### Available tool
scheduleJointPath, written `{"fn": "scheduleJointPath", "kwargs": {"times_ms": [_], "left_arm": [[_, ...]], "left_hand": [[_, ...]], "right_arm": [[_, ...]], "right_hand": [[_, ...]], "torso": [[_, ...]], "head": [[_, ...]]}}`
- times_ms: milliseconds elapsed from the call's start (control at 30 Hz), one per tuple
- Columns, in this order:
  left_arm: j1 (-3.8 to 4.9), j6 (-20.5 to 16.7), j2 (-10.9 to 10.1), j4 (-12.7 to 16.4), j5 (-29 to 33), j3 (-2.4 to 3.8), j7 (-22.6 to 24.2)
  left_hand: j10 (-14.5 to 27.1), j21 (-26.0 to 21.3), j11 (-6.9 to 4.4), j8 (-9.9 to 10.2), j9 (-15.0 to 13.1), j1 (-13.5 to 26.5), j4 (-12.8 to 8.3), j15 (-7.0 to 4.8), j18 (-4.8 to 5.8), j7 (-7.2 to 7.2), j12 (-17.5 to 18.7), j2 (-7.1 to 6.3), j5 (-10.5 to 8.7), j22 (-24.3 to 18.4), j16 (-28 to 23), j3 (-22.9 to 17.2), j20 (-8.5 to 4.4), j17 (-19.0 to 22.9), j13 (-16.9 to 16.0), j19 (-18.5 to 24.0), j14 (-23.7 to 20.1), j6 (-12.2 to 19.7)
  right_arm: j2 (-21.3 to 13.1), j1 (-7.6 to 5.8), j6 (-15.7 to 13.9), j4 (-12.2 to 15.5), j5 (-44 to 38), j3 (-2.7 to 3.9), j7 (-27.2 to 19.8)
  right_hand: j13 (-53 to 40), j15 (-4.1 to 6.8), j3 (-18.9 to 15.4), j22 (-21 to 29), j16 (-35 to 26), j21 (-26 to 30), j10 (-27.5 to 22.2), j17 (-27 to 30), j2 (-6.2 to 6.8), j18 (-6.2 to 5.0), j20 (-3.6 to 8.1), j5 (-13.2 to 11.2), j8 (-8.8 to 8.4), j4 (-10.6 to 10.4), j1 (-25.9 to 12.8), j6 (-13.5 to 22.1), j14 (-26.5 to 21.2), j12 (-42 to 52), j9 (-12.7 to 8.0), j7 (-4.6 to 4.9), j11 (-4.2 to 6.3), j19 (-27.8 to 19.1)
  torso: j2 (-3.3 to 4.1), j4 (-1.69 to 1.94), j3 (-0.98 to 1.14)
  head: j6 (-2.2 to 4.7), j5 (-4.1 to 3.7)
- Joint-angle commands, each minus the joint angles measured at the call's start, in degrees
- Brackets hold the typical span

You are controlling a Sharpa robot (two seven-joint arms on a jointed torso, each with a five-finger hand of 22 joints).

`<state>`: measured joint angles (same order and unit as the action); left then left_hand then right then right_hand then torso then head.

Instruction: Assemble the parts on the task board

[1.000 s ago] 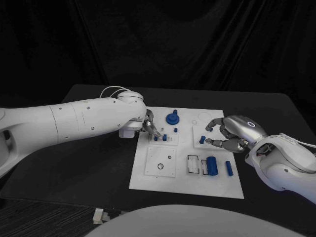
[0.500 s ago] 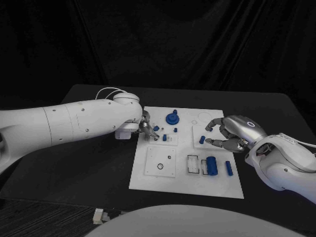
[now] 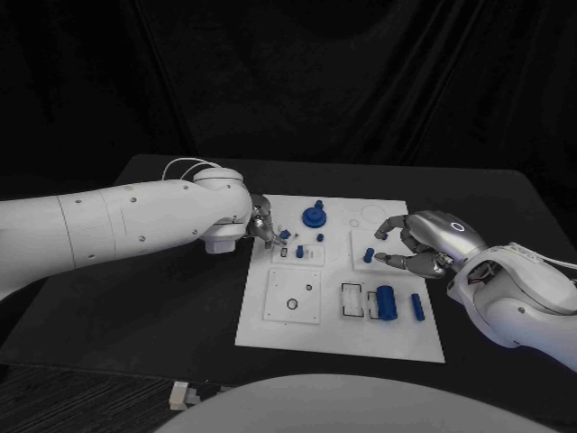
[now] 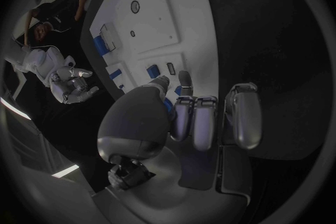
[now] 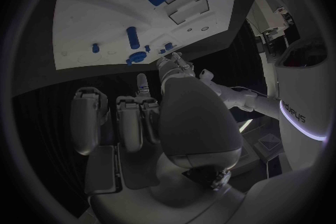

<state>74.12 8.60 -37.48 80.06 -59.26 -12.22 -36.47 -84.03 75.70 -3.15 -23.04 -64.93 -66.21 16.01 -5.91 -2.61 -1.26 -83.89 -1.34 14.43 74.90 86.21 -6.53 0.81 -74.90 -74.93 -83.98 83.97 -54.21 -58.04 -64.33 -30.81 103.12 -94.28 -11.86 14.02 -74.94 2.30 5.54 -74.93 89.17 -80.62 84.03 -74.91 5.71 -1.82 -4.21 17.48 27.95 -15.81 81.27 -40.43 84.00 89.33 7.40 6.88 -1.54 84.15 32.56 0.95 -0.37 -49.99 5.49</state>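
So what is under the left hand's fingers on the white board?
A small blue part shows at the fingertips of the silver left hand, on the white task board. It is not pinched; the fingers are empty.

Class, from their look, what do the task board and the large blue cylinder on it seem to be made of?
Task board: probably matte white plastic, flat and even, with crisp cut-out recesses. Large blue cylinder: probably moulded plastic, uniformly blue with a faint sheen; painted metal can't be ruled out.
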Motion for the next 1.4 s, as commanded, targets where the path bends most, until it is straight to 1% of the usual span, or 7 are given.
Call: {"fn": "scheduleJointPath", "kwargs": {"times_ms": [33, 367, 467, 700, 1067, 1233, 1400], "left_arm": [[0.33, -5.59, -1.10, 1.21, 0.00, 0.04, 6.77], [2.61, -8.50, -5.65, 2.54, 0.94, 0.04, 12.18], [2.92, -7.75, -5.58, 0.85, 3.97, 0.04, 12.09], [2.84, -6.83, -4.30, -2.47, 8.56, 0.02, 12.63], [1.88, -6.89, -4.00, -3.65, 9.71, 0.00, 12.03], [1.76, -7.78, -5.50, -2.67, 9.78, 0.00, 11.86], [1.73, -9.97, -8.73, 0.07, 9.81, 0.00, 12.56]], "left_hand": [[-1.04, -0.54, 0.51, 0.67, 0.84, -2.64, -0.60, 0.55, -0.41, -0.15, 0.78, -0.20, 0.21, 11.11, -0.58, -0.40, 0.28, -9.17, -7.65, 0.08, 3.75, 0.66], [0.81, -2.27, 3.15, 9.71, 14.11, -7.50, 0.55, 2.67, -0.66, -3.31, 2.48, 0.01, -1.07, 10.60, -1.15, -0.79, 2.04, -8.26, -5.88, 1.61, 2.77, 4.29], [1.55, -2.42, 3.76, 12.11, 18.86, -7.39, 0.62, 3.28, -0.76, -3.94, 3.10, 0.33, -1.19, 10.55, -1.37, -0.24, 2.70, -7.87, -5.20, 1.86, 2.42, 3.58], [1.62, -2.02, 4.97, 16.92, 27.95, -9.84, 0.52, 4.31, -0.75, -5.60, 2.90, 0.62, -0.69, 10.59, -0.96, -0.21, 3.76, -8.19, -5.18, 1.88, 2.50, 5.19], [0.88, -0.84, 4.78, 16.74, 31.67, -10.05, 0.48, 4.24, -0.62, -5.15, 2.01, 1.14, -0.49, 10.86, -0.21, 0.25, 3.86, -9.10, -5.92, 1.31, 3.05, 2.44], [0.77, -0.73, 4.68, 16.76, 32.64, -10.70, 0.32, 4.14, -0.62, -5.06, 1.89, 1.16, 0.26, 10.87, -0.10, 0.18, 3.77, -9.22, -5.99, 1.26, 3.14, 2.13], [0.57, -0.31, 4.58, 16.67, 33.95, -11.88, 0.11, 4.03, -0.55, -5.00, 1.65, 1.05, 2.38, 10.97, 0.11, -0.05, 3.66, -9.47, -6.18, 1.05, 3.31, 1.81]], "right_arm": [[-0.46, 0.10, -0.62, 0.54, -0.17, 0.04, 0.29], [0.03, -4.29, -0.82, 2.01, -1.19, 0.06, 0.41], [1.46, -6.30, -0.45, 1.73, -1.66, 0.06, 0.16], [7.20, -9.67, 0.80, -1.54, -3.35, 0.07, -0.87], [16.85, -10.60, 2.59, -10.30, -4.26, 0.07, -3.78], [21.76, -10.46, 3.84, -14.81, -4.33, 0.07, -5.56], [26.77, -9.62, 5.84, -19.60, -4.35, 0.07, -7.54]], "right_hand": [[-13.38, -0.24, 0.40, -11.80, -0.35, 0.19, 4.92, -12.53, -0.07, -0.63, 0.06, 0.46, -0.13, 0.17, 0.80, -0.48, 5.42, -0.27, -0.06, 0.00, -0.34, 1.28], [-14.27, 0.01, 0.61, -12.13, -0.22, -0.67, 5.49, -12.80, 0.45, -0.41, 0.19, -1.21, -0.78, 0.85, 2.44, -2.69, 5.49, 0.23, -0.60, -0.25, 0.04, 1.76], [-14.73, 0.37, 0.20, -12.34, -0.05, -1.26, 5.77, -13.15, 0.64, -0.27, 0.47, -4.52, -1.80, 0.28, 2.14, -3.23, 5.57, 0.49, -1.08, -0.48, 0.55, 2.06], [-15.06, 1.30, 0.36, -12.96, 0.35, -3.09, 5.97, -14.03, 0.55, 0.19, 1.25, -4.33, -3.67, 0.38, 3.02, -4.02, 5.77, 0.67, -1.75, -1.49, 1.65, 2.93], [-15.06, 1.57, 0.78, -13.41, 0.69, -4.46, 5.97, -14.77, 0.46, 0.55, 1.62, -3.50, -5.02, 1.13, 4.36, -4.54, 5.93, 0.67, -2.19, -1.67, 1.88, 3.56], [-15.06, 1.99, 0.44, -13.80, 0.83, -5.64, 5.97, -15.09, 0.56, 0.84, 1.98, -4.78, -6.73, 1.03, 3.84, -4.77, 6.00, 0.67, -2.57, -2.37, 2.43, 4.10], [-15.06, 2.80, 0.01, -14.16, 0.83, -6.73, 5.97, -15.09, 0.73, 1.11, 2.68, -6.40, -9.34, 1.04, 3.38, -4.43, 6.00, 0.67, -3.15, -3.72, 3.45, 4.59]], "torso": [[-0.01, 0.01, -0.01], [0.04, -0.09, -0.02], [-0.06, -0.08, -0.02], [-0.08, 0.11, -0.06], [0.16, 0.04, -0.12], [0.17, 0.32, -0.19], [0.07, -0.11, -0.06]], "head": [[-0.01, -0.24], [-0.01, 0.31], [-0.01, 0.64], [-0.01, 0.77], [-0.01, 1.49], [-0.01, 0.65], [-0.01, 1.12]]}}
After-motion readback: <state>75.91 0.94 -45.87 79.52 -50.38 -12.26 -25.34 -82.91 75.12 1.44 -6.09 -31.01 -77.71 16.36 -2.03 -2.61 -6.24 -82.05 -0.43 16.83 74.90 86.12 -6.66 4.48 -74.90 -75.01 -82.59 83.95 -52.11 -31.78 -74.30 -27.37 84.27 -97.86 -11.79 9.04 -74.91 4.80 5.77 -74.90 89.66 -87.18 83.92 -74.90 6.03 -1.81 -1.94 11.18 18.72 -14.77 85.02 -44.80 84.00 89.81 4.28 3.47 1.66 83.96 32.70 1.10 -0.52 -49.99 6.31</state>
